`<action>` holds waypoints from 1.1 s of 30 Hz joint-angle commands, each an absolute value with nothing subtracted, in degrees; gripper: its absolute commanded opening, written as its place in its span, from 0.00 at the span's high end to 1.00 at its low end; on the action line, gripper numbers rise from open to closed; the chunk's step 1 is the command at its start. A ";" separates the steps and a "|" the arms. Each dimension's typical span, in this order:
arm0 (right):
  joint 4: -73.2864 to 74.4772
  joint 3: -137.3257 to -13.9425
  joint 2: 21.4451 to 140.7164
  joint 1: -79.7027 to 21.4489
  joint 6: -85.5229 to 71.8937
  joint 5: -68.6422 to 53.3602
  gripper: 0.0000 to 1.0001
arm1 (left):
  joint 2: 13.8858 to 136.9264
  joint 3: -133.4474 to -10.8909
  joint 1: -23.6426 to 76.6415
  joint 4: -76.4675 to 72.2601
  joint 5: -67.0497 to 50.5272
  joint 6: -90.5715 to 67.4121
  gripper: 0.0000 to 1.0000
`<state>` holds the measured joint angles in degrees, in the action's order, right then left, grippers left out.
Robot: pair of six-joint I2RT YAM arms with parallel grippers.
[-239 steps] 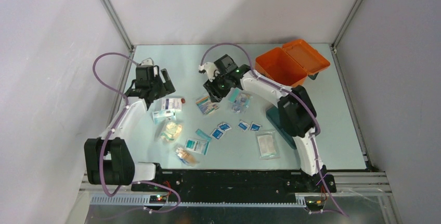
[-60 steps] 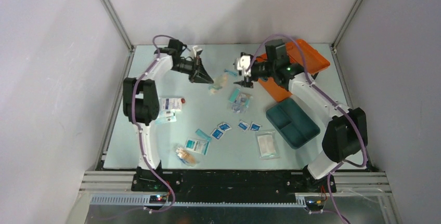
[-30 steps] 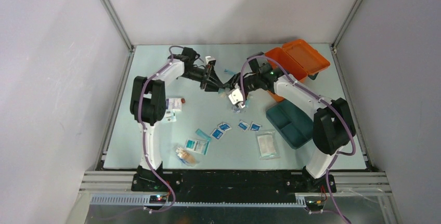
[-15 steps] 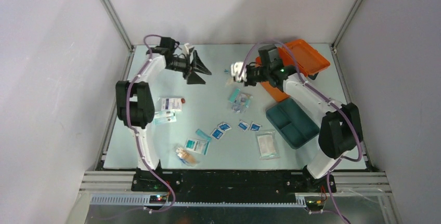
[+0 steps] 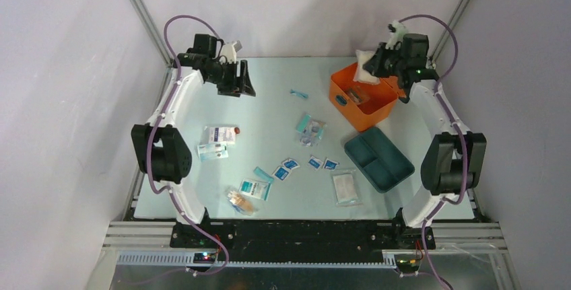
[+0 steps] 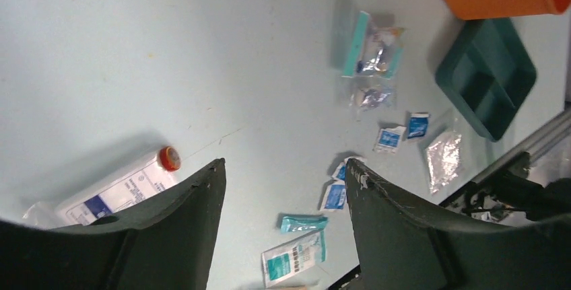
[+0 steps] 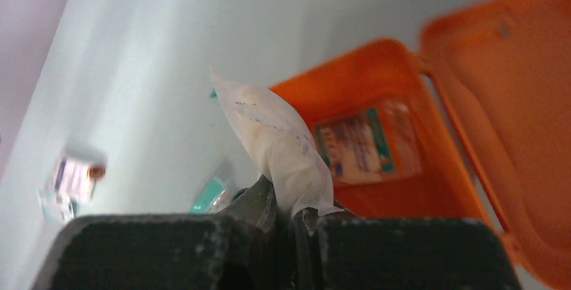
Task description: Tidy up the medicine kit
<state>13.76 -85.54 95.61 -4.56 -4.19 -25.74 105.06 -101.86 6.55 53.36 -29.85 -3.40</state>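
**Light:** bright, even and diffuse, falling from overhead; the table (image 5: 269, 101) is showing no hard glare.
**Shadows:** soft grey ones are lying beside the red-capped pack (image 6: 121, 189) and the clear packets (image 6: 370, 51).
**Focus:** the top view is reading crisp. In the right wrist view the medicine kit (image 7: 377, 68) is smearing into blur and the white packet (image 7: 276, 135) is looking soft.
**Exposure:** the left end effector (image 6: 284, 165) and right end effector (image 7: 289, 212) are sitting dark along the bottom edges.

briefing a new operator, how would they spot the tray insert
Find the open orange case at the far right of the table. Just on its near side lies the tray insert. It is the only dark teal, rigid, divided piece; its neighbours are flat sachets and a clear packet.
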 commanded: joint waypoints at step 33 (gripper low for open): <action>32.19 -103.56 120.94 -6.38 -58.90 4.42 0.88 | 97.29 -92.43 9.74 55.72 -12.93 3.97 0.27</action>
